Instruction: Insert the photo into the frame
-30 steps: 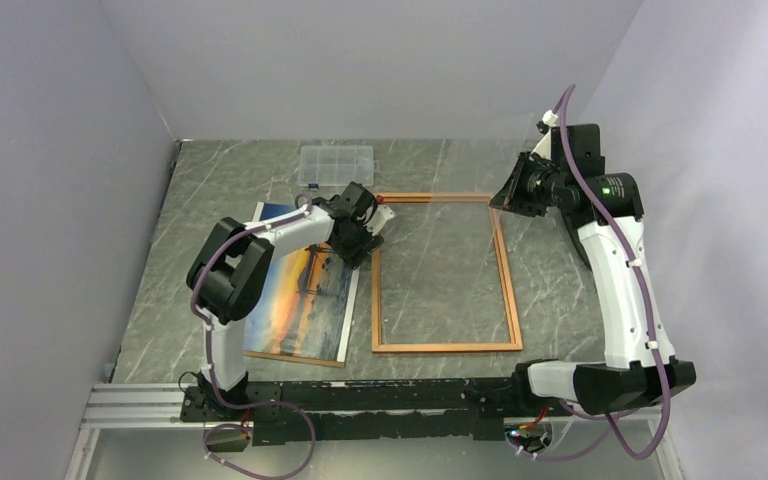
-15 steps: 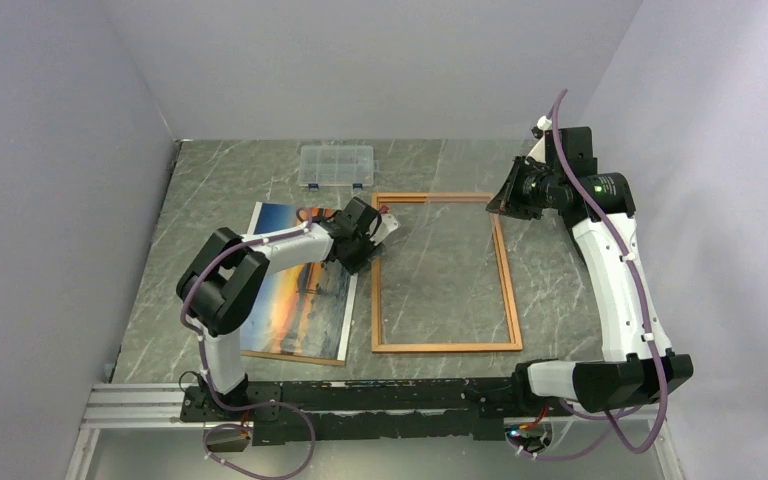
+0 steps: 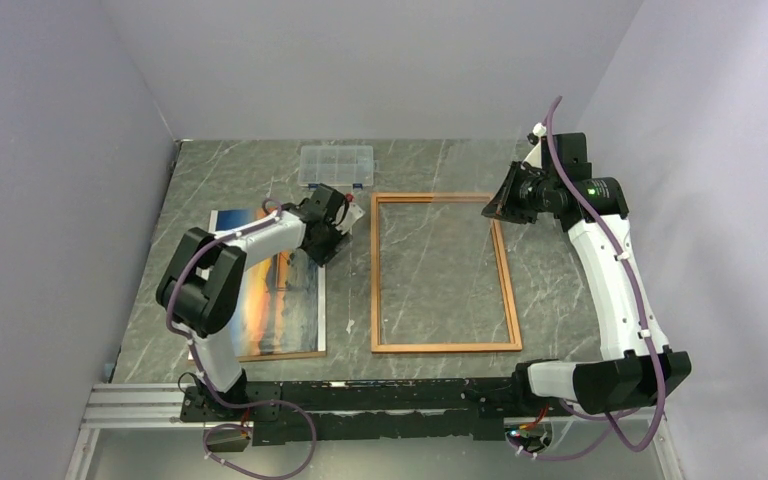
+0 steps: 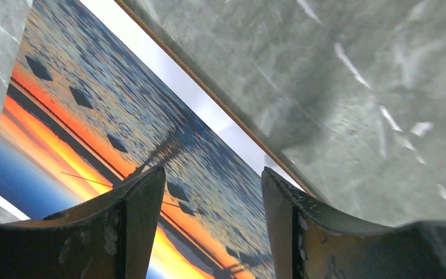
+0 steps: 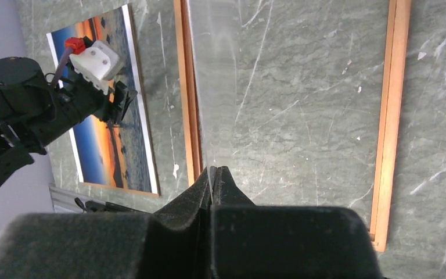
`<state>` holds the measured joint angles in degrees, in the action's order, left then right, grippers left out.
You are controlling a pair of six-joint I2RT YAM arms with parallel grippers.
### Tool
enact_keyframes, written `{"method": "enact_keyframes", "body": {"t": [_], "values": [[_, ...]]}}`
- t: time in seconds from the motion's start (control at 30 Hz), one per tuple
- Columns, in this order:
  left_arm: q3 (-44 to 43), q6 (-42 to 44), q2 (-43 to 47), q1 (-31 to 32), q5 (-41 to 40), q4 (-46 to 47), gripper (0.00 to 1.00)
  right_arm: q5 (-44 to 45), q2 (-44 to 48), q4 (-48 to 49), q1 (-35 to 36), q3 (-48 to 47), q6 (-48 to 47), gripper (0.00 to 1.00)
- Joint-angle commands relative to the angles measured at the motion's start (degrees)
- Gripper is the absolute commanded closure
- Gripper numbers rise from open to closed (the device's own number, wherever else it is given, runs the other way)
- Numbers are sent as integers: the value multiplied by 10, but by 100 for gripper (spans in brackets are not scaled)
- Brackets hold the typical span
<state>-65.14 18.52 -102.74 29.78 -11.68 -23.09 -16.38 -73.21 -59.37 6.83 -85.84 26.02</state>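
Note:
The photo (image 3: pixel 260 290), an orange-and-blue sunset print, lies face up on the table left of the frame (image 3: pixel 508 280). My left gripper (image 3: pixel 328 245) hovers low over the photo's right edge, open with nothing between its fingers. In the left wrist view its gripper (image 4: pixel 212 171) frames the photo (image 4: pixel 122 116) and its white margin. The frame (image 5: pixel 389 116) lies flat with its narrow orange border. My right gripper (image 5: pixel 211 168) is shut on the edge of a thin clear pane (image 5: pixel 197 104). It holds the pane tilted up over the frame's far right corner (image 3: pixel 487 208).
A brown backing board (image 3: pixel 260 356) shows as a thin strip under the photo's near edge. A small clear compartment box (image 3: pixel 335 165) stands at the back. A small white scrap (image 3: pixel 350 327) lies between photo and frame. Grey walls close in on three sides.
The photo and its board have slid left, away from the frame, and squared up. My left gripper moved left with them. My right gripper barely shifted and stayed shut.

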Motion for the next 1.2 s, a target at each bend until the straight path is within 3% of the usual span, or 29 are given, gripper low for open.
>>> {"method": "enact_keyframes", "body": {"t": [0.0, 0.07, 0.2, 0.4, 0.7, 0.9, 1.17], "values": [[-113, -65, 10, 8, 66, -161, 30, -3, 17, 15, 0, -7, 2, 100], [-167, -100, -4, 18, 107, -199, 9, 6, 19, 10, 0, -15, 0, 100], [-229, -172, -52, 38, 191, -220, 6, 6, 21, 9, 0, -15, 2, 100], [-260, -221, -130, 57, 211, -197, 9, 2, 27, 12, 1, 3, 6, 100], [-228, -213, -151, 61, 148, -176, 20, -31, 44, 45, 0, 57, 23, 100], [-202, -208, -129, 56, 132, -178, 24, -45, 39, 83, 21, 101, 39, 100], [-151, -213, -50, 15, 172, -193, 23, -55, 1, 120, 42, 108, 51, 100]]}}
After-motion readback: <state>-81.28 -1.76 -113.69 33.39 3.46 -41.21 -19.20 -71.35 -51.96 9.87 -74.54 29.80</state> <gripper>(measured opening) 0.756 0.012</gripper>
